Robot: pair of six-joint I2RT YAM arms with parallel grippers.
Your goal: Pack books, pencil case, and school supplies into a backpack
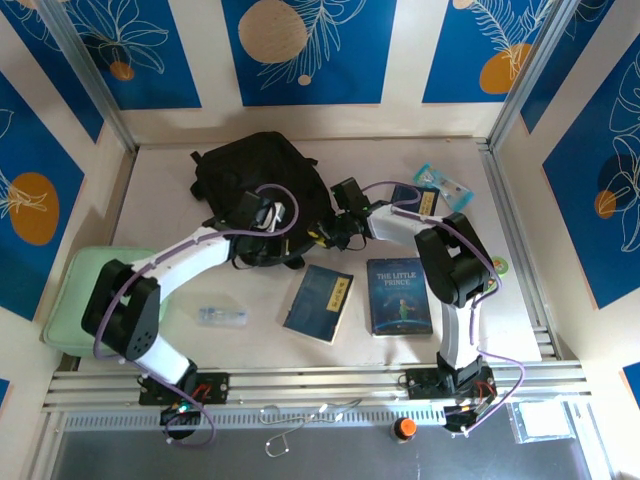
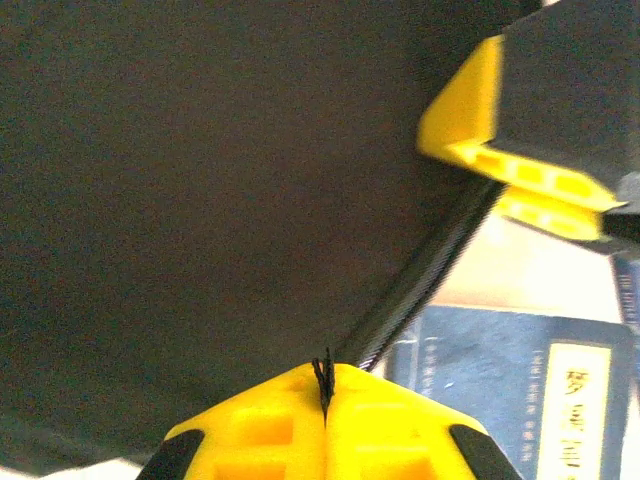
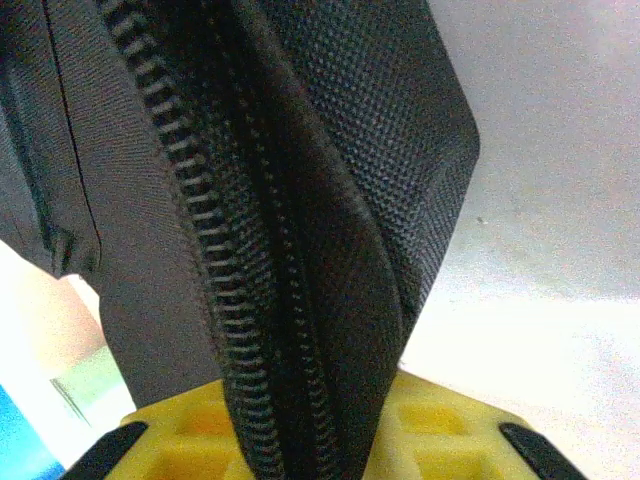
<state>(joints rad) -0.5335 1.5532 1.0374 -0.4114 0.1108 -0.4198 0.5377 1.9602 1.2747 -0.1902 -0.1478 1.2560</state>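
While the labelled book [image 1: 318, 303] and The Little Prince [image 1: 398, 296] lie flat on the near table [image 1: 250, 345], we judge the grips the weak point. The left claw [image 2: 324, 392] is pinched shut on a mere thread [image 2: 323, 372] at the rim of the backpack [image 1: 255, 175], which may slip free. The right claw [image 3: 315, 435] clamps the zipper edge [image 3: 250, 250]. If we pull unevenly, the backpack, lying mid-table beyond the books, could drag or open too narrowly for them.

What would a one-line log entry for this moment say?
stage: gripping backpack | left fingers: shut on backpack | right fingers: shut on zipper edge | books: on table, unpacked
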